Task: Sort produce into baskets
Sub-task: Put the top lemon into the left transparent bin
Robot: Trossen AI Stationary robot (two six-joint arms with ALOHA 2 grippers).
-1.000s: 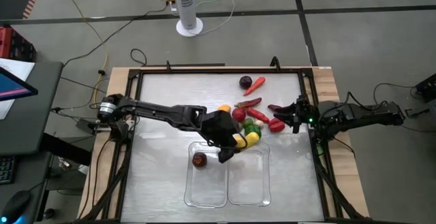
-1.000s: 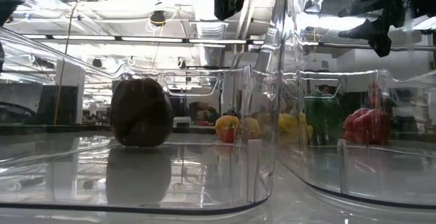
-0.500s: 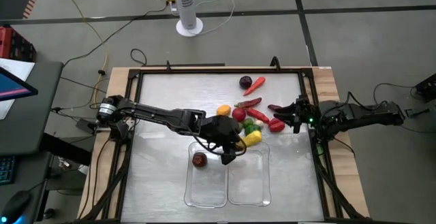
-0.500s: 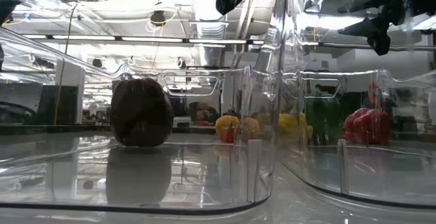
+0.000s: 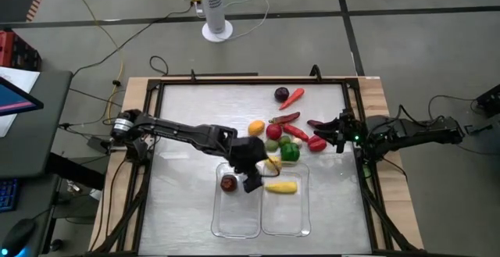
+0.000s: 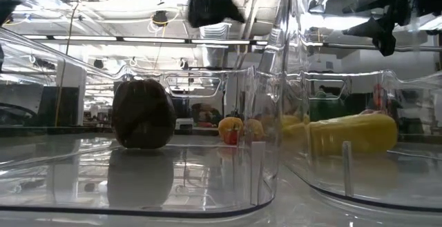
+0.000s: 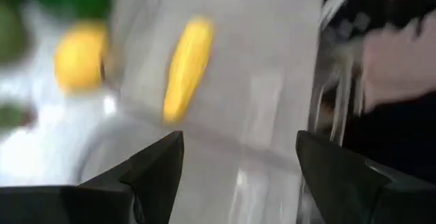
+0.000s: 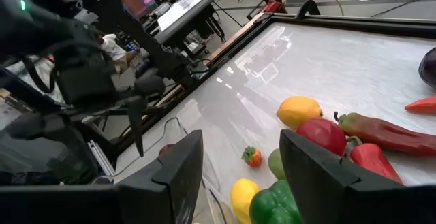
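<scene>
While the left gripper (image 5: pixel 251 180) hangs over the dividing wall between the two tubs, its fingers (image 7: pixel 153 166) stand wide apart and hold nothing. A yellow corn (image 5: pixel 280 187) lies on its side in the right tub (image 5: pixel 286 224), toward the tub's far end, apart from the gripper. In the left tub (image 5: pixel 234 226) sits one dark red-brown round piece (image 5: pixel 228 183), just left of the gripper. The rest of the produce lies in a loose cluster on the table (image 5: pixel 187 124) just beyond the tubs: a green pepper (image 5: pixel 290 152), a red round piece (image 5: pixel 273 131), a yellow-orange round piece (image 5: pixel 256 127), red chillies (image 5: pixel 295 132), and, farther off, a dark purple piece (image 5: pixel 281 94) beside a carrot (image 5: pixel 294 97). The right gripper (image 5: pixel 330 134) rests at the table's right edge near the red pieces; its fingers (image 8: pixel 179 176) stand partly apart, with nothing seen between them.
</scene>
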